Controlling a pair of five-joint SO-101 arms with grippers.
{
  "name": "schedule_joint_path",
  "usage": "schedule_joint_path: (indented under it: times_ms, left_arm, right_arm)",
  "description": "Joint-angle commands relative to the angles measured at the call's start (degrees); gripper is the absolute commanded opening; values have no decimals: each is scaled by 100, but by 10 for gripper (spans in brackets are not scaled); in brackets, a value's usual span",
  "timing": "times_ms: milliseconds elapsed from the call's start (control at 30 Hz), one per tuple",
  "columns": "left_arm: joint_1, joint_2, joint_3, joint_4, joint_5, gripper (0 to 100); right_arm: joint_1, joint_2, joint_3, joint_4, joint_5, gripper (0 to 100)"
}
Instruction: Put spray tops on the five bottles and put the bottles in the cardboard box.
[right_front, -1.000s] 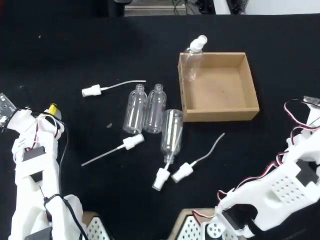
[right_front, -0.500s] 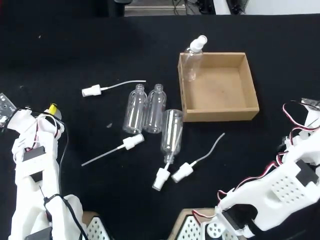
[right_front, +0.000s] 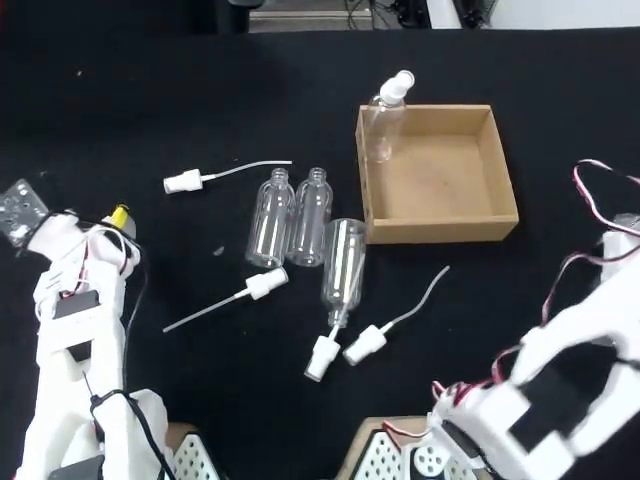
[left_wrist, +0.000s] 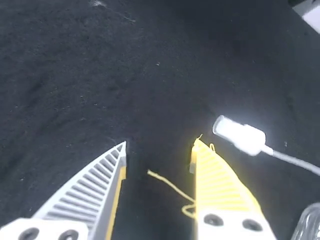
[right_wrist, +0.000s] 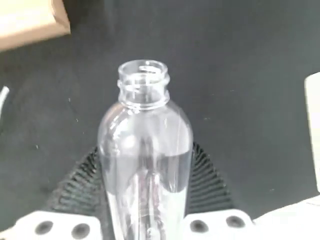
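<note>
Standing in the cardboard box — one capped bottle.

White left arm: extended along the left side, yellow-and-grey gripper with jaws spread apart. White right arm: lower right, black ribbed gripper clamped around a clear plastic bottle.

bottle: base cut off at edge | spray top: tube end cut off

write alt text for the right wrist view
A clear bottle with no top is held between the right gripper's black fingers, open neck pointing up the picture. Behind it are the black table and a corner of the cardboard box.
</note>
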Motion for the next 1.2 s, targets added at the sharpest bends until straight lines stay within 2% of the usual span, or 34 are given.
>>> schedule_joint_path:
  times_ms: [0, 67, 267, 467, 600, 867, 967, 1167]
  left_arm:
    - [523, -97, -268, 132, -879, 205]
    - [787, -97, -514, 615, -1275, 205]
    - [1675, 114, -1543, 2629, -1415, 206]
    - [2466, 290, -1965, 3666, -3253, 206]
    - [2853, 237, -2114, 4387, -3974, 206]
    - [4110, 237, -3073, 6233, -3991, 205]
    - [4875, 246, -2985, 6259, -3613, 205]
    - [6281, 299, -2527, 5618, -3015, 206]
  right_arm:
    - [-396, -866, 541, 53, -167, 11]
    - [-659, -1191, 1059, -9, -167, 11]
    - [-932, -2633, 2712, -958, -448, 11]
    - [-932, -4251, 3837, -1319, -501, 11]
    - [-897, -4673, 4075, -1310, -501, 11]
    - [-835, -4374, 4057, -1336, -501, 11]
    - [-598, -4163, 3978, -1486, -501, 11]
    - [79, -3451, 3433, -1547, -343, 11]
